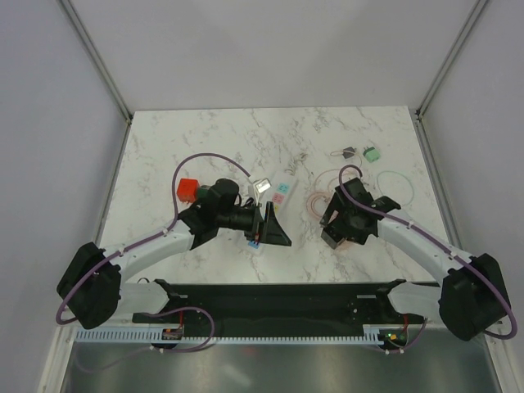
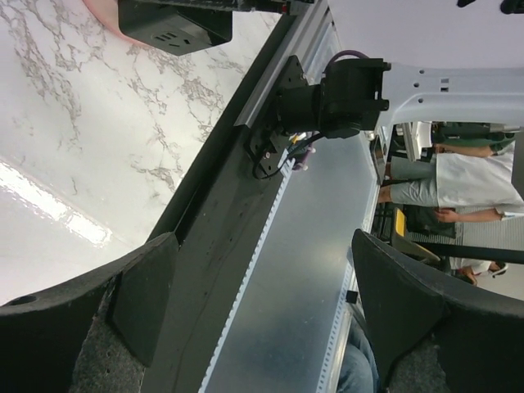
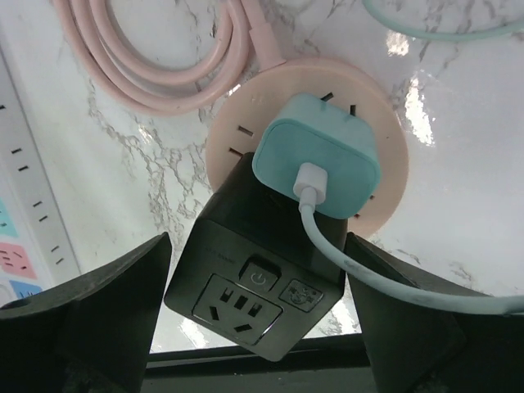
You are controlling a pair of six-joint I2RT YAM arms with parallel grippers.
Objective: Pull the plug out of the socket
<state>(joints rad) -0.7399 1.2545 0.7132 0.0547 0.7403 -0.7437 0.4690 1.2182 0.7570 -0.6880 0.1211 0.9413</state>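
Top camera: the long, narrow white plastic power strip (image 1: 281, 193) lies in the middle of the marble-patterned desk (image 1: 205, 139), running near to far. My left end effector (image 1: 273, 237) hangs over its near end and hides that part. The right end effector (image 1: 334, 233) sits to the strip's right. No plug shows in the outlets I can see.

Left wrist camera: it looks toward the arm bases. The left end effector (image 2: 262, 246) is spread wide with nothing between its fingers.

Right wrist camera: the right end effector (image 3: 258, 246) is also wide apart and empty. It hangs above a black cube-shaped socket block (image 3: 246, 278) and a mint-green square plug (image 3: 319, 155) seated in a round pink plastic socket (image 3: 389, 176). The strip (image 3: 29, 188) runs along the left edge, bare there. I judge neither arm has a grip, and I cannot tell whether the pull is done.
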